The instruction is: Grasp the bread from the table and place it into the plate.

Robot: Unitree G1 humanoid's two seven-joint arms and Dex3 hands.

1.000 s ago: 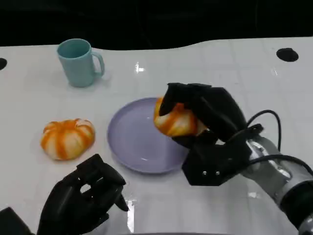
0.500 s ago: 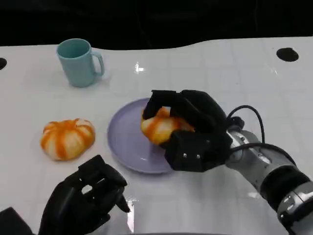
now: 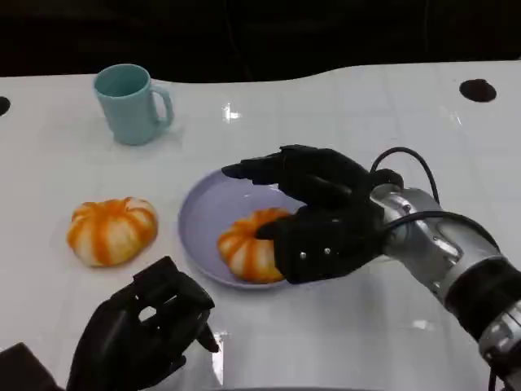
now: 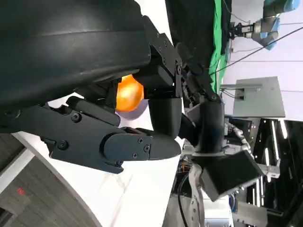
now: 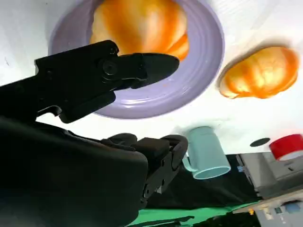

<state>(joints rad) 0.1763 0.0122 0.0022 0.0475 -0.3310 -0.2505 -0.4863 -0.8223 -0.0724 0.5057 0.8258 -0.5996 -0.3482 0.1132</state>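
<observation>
Resting on the white worktop (image 3: 350,106), the purple plate (image 3: 199,220) carries the bread (image 3: 244,244); my right hand (image 3: 313,216) arches over it, fingers spread, released. My right wrist view shows one finger partly in front of the bread. My left hand (image 3: 134,334) curls, holding nothing.

No readable text, labels, brands or numbers anywhere.

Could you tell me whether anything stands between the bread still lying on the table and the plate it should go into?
Nothing visible does. The bread on the table lies beside the plate with bare table between them. Another bread already sits in the plate, under the right hand; the mug stands apart.
</observation>
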